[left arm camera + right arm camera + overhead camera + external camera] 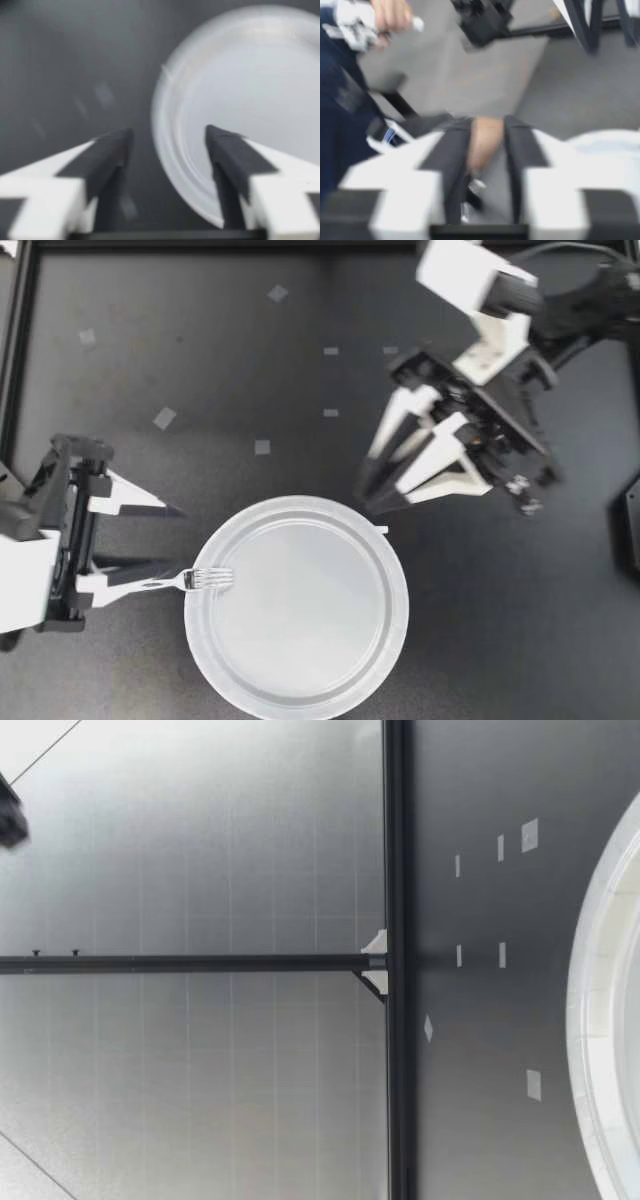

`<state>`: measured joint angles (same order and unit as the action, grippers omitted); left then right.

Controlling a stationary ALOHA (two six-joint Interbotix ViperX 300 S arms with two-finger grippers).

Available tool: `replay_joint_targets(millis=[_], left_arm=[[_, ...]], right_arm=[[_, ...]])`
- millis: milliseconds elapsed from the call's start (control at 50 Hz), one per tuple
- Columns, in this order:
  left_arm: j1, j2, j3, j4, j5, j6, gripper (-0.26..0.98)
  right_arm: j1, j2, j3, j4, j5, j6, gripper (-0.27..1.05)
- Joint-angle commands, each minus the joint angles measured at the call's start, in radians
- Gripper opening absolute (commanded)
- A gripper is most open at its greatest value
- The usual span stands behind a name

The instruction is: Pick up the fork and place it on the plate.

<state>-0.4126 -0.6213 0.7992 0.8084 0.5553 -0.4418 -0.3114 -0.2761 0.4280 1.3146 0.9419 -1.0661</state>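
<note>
Fork status: the small silver metal fork [200, 579] lies with its tines on the left rim of the round white paper plate [300, 625]. Its handle sticks out over the dark worktop [200, 360] towards my left gripper [175, 540].

Left gripper: fingers spread wide, pinching nothing. The handle end sits well below the tip of one finger.

Right gripper [368, 498]: hangs beside the plate's far rim, a narrow gap between its fingers, nothing clearly held.

Judgement: placement is nearly done. The fork is only on the rim, not fully inside.
</note>
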Motion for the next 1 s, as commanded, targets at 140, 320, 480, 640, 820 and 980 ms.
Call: replay_joint_targets(millis=[140,320,480,640,820,980], left_arm=[[0.175,-0.035,0.067,0.048,-0.357,-0.275,0.18],[0.302,-0.040,0.227,0.041,-0.653,-0.376,0.14],[0.330,-0.035,0.256,0.041,-0.681,-0.373,0.14],[0.330,-0.012,0.301,0.041,-0.689,-0.373,0.14],[0.330,0.008,0.310,0.041,-0.681,-0.371,0.14],[0.330,0.034,0.324,0.040,-0.683,-0.371,0.14]], right_arm=[[-0.005,-0.337,0.270,-0.278,-0.302,0.005,-0.02],[0.009,-0.609,0.540,-0.150,-0.595,0.000,-0.02],[0.021,-0.772,0.626,-0.123,-0.646,-0.003,-0.02],[0.021,-0.752,0.675,-0.114,-0.650,-0.005,-0.02],[0.021,-0.683,0.713,-0.115,-0.664,-0.005,-0.02],[0.021,-0.699,0.750,-0.114,-0.673,-0.003,-0.02]])
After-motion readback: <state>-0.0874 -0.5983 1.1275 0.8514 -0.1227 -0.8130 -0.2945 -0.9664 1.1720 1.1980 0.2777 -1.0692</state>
